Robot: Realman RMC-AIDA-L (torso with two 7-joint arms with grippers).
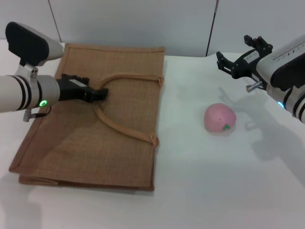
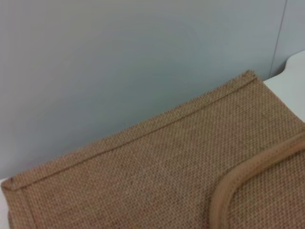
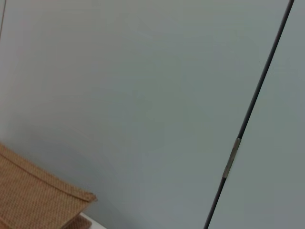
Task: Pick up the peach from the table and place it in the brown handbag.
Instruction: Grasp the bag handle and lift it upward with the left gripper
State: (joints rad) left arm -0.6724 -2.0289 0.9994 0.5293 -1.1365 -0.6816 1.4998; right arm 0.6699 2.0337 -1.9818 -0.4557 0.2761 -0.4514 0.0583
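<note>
The brown handbag [image 1: 95, 129] lies flat on the white table [image 1: 205, 191], on its left half. My left gripper [image 1: 101, 94] reaches over the bag from the left, and its tip is opening at the top of one arched tan handle [image 1: 124, 76]. That handle and the bag's weave also show in the left wrist view [image 2: 228, 191]. The pink peach [image 1: 220, 119] sits on the table to the right of the bag. My right gripper [image 1: 237, 51] is open and empty, raised above the table behind and to the right of the peach.
A grey wall [image 1: 143, 19] stands behind the table's far edge. Bare tabletop lies between the bag's right edge and the peach, and in front of both. A corner of the bag shows in the right wrist view [image 3: 38, 195].
</note>
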